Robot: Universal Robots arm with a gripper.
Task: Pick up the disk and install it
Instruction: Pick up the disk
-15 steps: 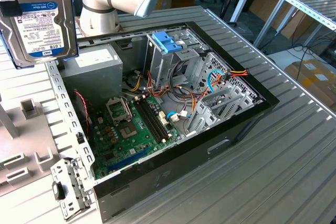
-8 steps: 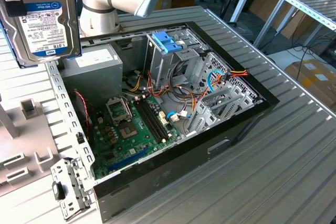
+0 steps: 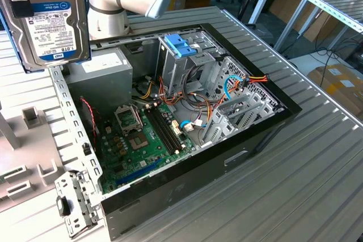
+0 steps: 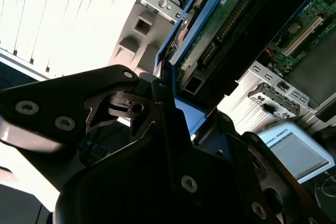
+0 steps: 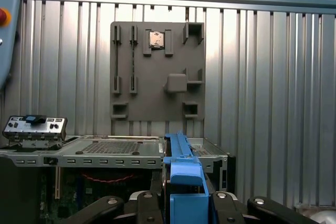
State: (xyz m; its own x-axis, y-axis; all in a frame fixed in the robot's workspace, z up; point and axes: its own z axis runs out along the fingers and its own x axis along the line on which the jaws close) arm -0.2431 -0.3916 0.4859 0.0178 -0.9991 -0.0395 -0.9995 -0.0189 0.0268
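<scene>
We see a blue-banded white label (image 3: 52,26) with barcodes and print on the disk (image 3: 22,38), upper left in the exterior view, and a printed white sticker (image 3: 108,60) on the power-supply box (image 3: 96,86).

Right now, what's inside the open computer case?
Green circuit board, grey power box, metal drive cage with blue latch, loose cables. The cage covers what lies under it; the raised disk hides the case corner behind it.

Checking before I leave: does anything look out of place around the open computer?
A metal bracket stands swung open on the edge of the case, at the exterior view's lower left. The hand holds the disk aloft, outside it.
</scene>
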